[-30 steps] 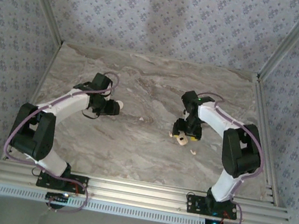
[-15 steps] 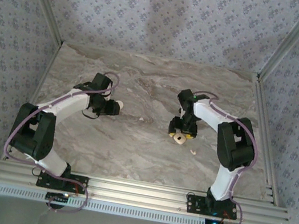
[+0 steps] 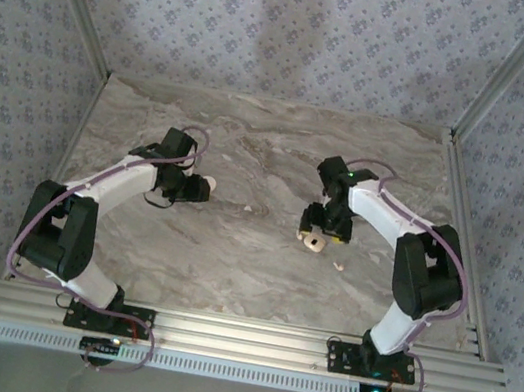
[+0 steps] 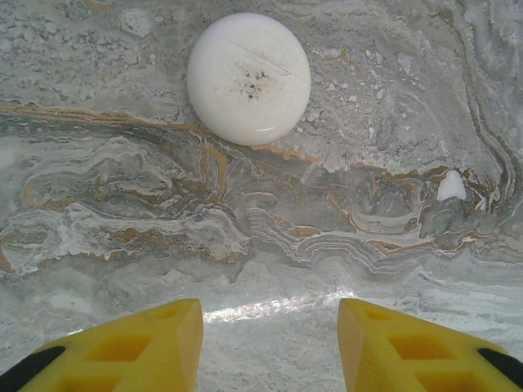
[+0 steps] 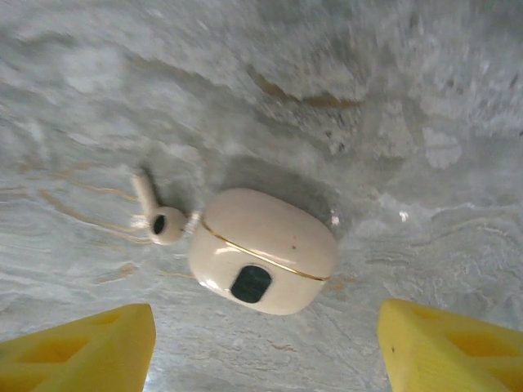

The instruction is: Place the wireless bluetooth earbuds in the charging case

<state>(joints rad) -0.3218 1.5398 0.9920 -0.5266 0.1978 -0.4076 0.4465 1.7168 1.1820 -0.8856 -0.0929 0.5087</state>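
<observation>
- The case (image 5: 263,249) lies on the table (image 3: 230,262) in its right half, about midway between the far and near edges. Its lid looks closed. A thin gold line runs across it and there is a dark oval patch on the front.
- Nothing inside the case can be seen.
- One earbud (image 5: 155,214) lies on the table just beside the case, with its stem pointing away. I cannot tell if they touch.
- The other earbud (image 3: 248,208) lies a short way from the case, to its right and toward the near edge.
- A round cream disc (image 4: 248,77) lies in the left half of the table. It has a fine line across it and some dark specks in the centre.
- No writing or brand can be read on any of these.
- The left gripper (image 4: 270,343) has its fingers apart over bare table, near the disc.
- The right gripper (image 5: 265,351) is spread wide. The case lies just ahead of its fingers, not between them.
</observation>
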